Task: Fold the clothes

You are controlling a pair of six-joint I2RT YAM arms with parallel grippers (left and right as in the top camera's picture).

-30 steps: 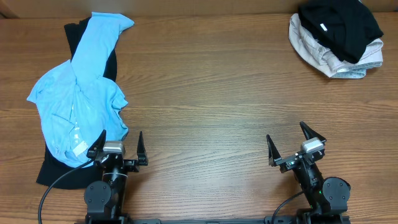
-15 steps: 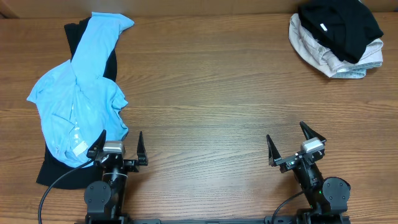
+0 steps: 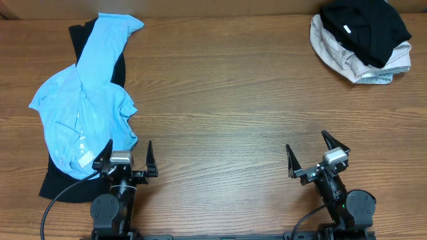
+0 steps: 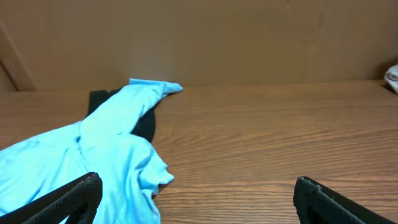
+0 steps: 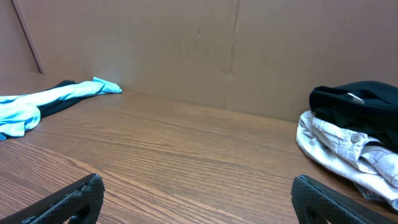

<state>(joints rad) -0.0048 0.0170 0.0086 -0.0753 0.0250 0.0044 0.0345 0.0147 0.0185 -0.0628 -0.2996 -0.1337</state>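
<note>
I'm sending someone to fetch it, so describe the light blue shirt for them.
On the brown wooden table, look at the left end, just beyond the left pincer. The crumpled light blue T-shirt lies there over a black garment; it is the large blue cloth, unlike the black and beige pile far right.

Dark garment (image 3: 57,183) mostly hidden under blue T-shirt (image 3: 83,113); only its edges show. White label (image 3: 85,159) too small to read. Left wrist view cuts T-shirt at left & bottom edges. Far-right pile: pale garment (image 3: 347,60) partly under black garment (image 3: 363,27), clipped by overhead's top edge; right wrist view cuts pile at right.
</note>
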